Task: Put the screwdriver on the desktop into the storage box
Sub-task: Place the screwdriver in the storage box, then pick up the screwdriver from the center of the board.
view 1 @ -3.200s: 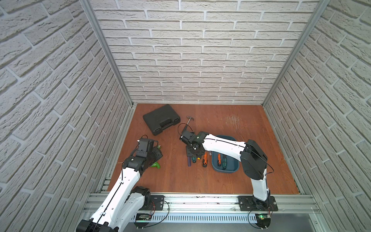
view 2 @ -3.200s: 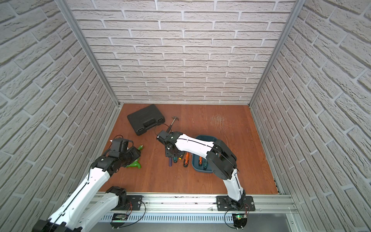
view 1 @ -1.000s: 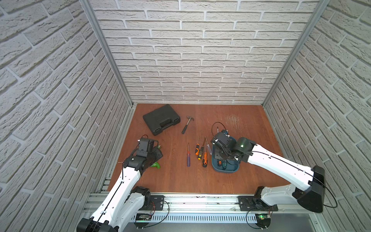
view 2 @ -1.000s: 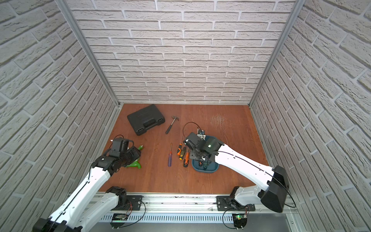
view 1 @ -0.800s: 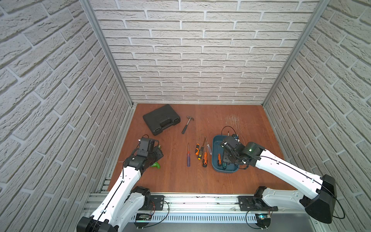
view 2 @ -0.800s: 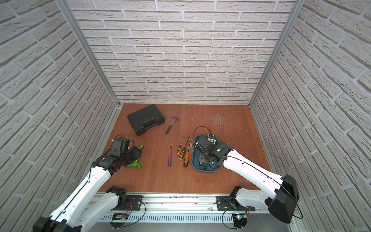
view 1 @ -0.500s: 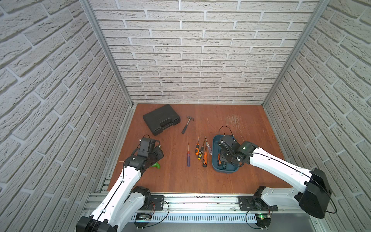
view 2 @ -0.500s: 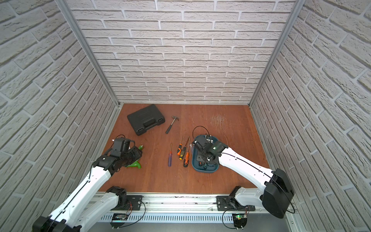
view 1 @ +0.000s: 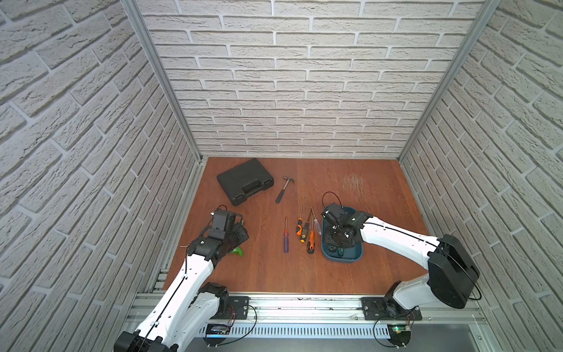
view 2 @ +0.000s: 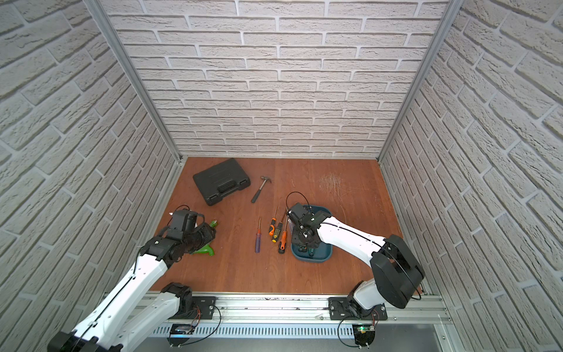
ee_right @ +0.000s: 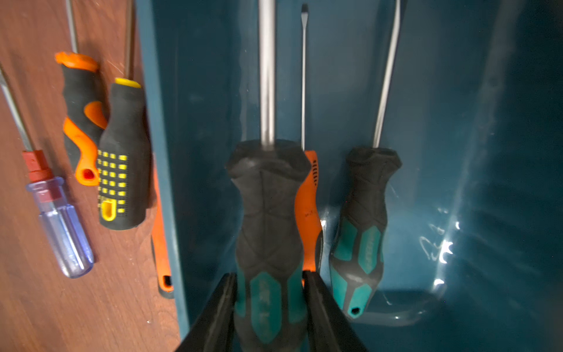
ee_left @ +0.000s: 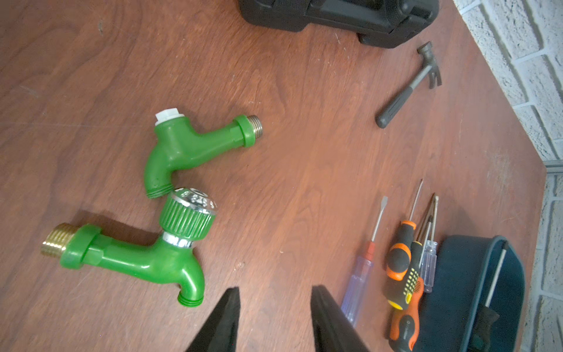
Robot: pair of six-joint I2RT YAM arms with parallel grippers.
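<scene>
Screwdriver (ee_right: 268, 213) with black-and-teal handle is the one in play: left claw (ee_left: 274, 289) hangs open and empty near two green taps (ee_left: 134, 259), loose screwdrivers (view 1: 285, 243) lie on the table (view 1: 259, 274), right claw (ee_right: 269, 274) is clamped on that handle, over two more lying in the storage box (view 1: 341, 260).

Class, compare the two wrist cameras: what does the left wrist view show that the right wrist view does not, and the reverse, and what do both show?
Left wrist only: two green taps, a hammer, the black tool case, and the open left gripper, holding nothing. Right wrist only: the right gripper shut on a teal-and-black screwdriver over the storage box. Both: the storage box, the desktop, and the purple-handled screwdriver and yellow-and-black screwdriver lying beside the box.
</scene>
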